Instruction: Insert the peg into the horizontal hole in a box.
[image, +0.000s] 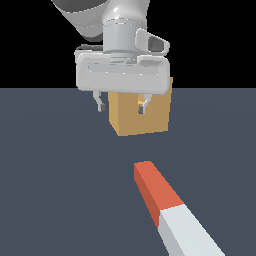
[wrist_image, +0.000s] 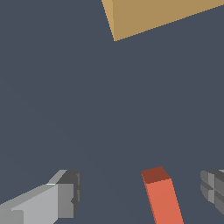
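- The pincer (image: 121, 107) hangs in the air with its two fingers spread apart and nothing between them; in the wrist view one finger (wrist_image: 65, 192) and the other (wrist_image: 214, 188) sit wide of each other, with bare dark worktop (wrist_image: 65, 109) showing in the gap.
- Taking the peg (image: 167, 207) as the landmark: the pincer is above and beyond its red-orange end, not touching it. In the wrist view that red-orange end (wrist_image: 159, 192) lies between the finger lines but nearer one finger, so the pincer does not look centred over the bar.
- The peg lies flat on the worktop (image: 50, 175), red-orange half pointing away toward the box (image: 140, 115), white half nearer the exterior camera and running out of the picture.
- The box stands beyond the peg's red end, well apart from it, with open worktop between them. The pincer partly covers its upper face in the exterior view.
- The hole is partly visible in the exterior view, as a lighter opening in the box's near face beside the right-hand finger.
- Progress, as a judgement: nothing of the task itself is done. The peg is ungrasped and outside the box. Left to do: line up over the peg, descend, close on it, lift, bring it level with the hole and push it in.
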